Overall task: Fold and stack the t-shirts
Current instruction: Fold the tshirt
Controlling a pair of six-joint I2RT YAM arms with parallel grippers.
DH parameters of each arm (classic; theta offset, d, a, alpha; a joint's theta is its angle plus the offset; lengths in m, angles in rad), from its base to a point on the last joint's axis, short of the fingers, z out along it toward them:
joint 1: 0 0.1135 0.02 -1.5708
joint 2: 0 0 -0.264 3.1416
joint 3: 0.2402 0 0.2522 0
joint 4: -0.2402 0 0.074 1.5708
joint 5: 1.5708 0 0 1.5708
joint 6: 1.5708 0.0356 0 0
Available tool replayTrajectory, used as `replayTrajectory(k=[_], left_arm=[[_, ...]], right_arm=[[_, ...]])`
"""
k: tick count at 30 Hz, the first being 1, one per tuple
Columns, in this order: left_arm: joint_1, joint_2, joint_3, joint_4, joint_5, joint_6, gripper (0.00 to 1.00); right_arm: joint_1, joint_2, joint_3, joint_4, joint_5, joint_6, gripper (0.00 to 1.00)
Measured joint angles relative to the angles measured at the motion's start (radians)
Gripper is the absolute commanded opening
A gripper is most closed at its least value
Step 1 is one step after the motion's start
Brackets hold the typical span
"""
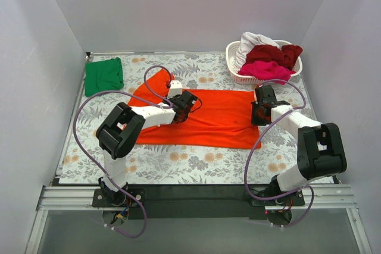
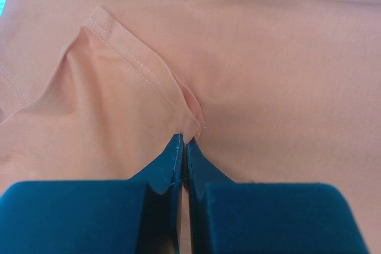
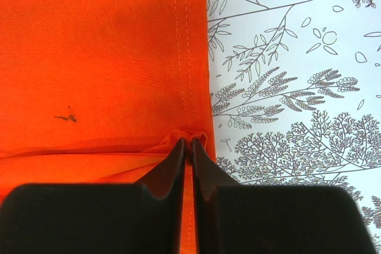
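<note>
While the green t-shirt lies folded at the far-left corner of the bench, the orange-red t-shirt is spread mid-bench, with the left tool and right tool each clamped on its cloth. The other t-shirts wait in the basket; most work remains.

You'll find no readable text, labels, brands or numbers — none on any surface in view.

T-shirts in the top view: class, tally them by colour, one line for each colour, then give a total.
Orange-red t-shirt: 1
Green t-shirt: 1
White t-shirt: 1
Dark red t-shirt: 1
Pink t-shirt: 1
Total: 5
</note>
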Motion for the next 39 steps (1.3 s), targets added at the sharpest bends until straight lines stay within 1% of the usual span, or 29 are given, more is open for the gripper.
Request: replayTrajectory(k=[13,21,23,24,26,27,28,29,30,31,33,34,36,39], left_arm=[[0.016,-0.013,0.008,0.015,-0.009,0.002,0.00],[0.017,-0.021,0.039,0.028,0.000,0.047,0.00],[0.019,-0.021,0.049,0.032,0.000,0.058,0.06],[0.019,-0.021,0.053,0.034,0.000,0.063,0.21],[0.021,-0.018,0.058,0.038,-0.001,0.074,0.38],[0.021,-0.015,0.059,0.041,-0.001,0.078,0.48],[0.021,-0.013,0.059,0.044,-0.001,0.081,0.61],[0.021,-0.011,0.059,0.045,0.000,0.080,0.66],[0.021,-0.010,0.058,0.046,0.000,0.079,0.72],[0.021,-0.011,0.057,0.046,0.000,0.077,0.77],[0.021,-0.014,0.051,0.050,0.000,0.072,0.79],[0.021,-0.021,0.041,0.051,0.000,0.071,0.80],[0.019,-0.057,0.008,0.047,0.000,0.068,0.81],[0.013,-0.141,-0.048,0.046,0.004,0.051,0.82]], right_arm=[[0.000,0.005,0.002,0.000,0.000,0.000,0.01],[0.000,0.035,0.033,-0.001,0.000,-0.001,0.01],[0.000,0.040,0.044,-0.002,0.000,-0.001,0.01],[0.000,0.042,0.050,-0.002,0.000,-0.001,0.01],[0.000,0.048,0.064,-0.001,0.000,-0.001,0.01],[0.000,0.050,0.069,-0.001,-0.001,-0.001,0.09],[-0.001,0.051,0.072,0.000,-0.004,-0.001,0.17],[-0.001,0.050,0.073,-0.001,-0.006,-0.002,0.26],[-0.001,0.049,0.073,-0.001,-0.009,-0.003,0.40],[0.000,0.047,0.073,-0.001,-0.009,0.002,0.44],[0.008,0.024,0.072,-0.006,-0.005,-0.008,0.51],[0.013,0.002,0.070,-0.009,0.002,-0.008,0.53],[0.032,-0.072,0.062,-0.008,0.023,-0.008,0.58],[0.084,-0.199,0.050,-0.007,0.036,-0.004,0.62]])
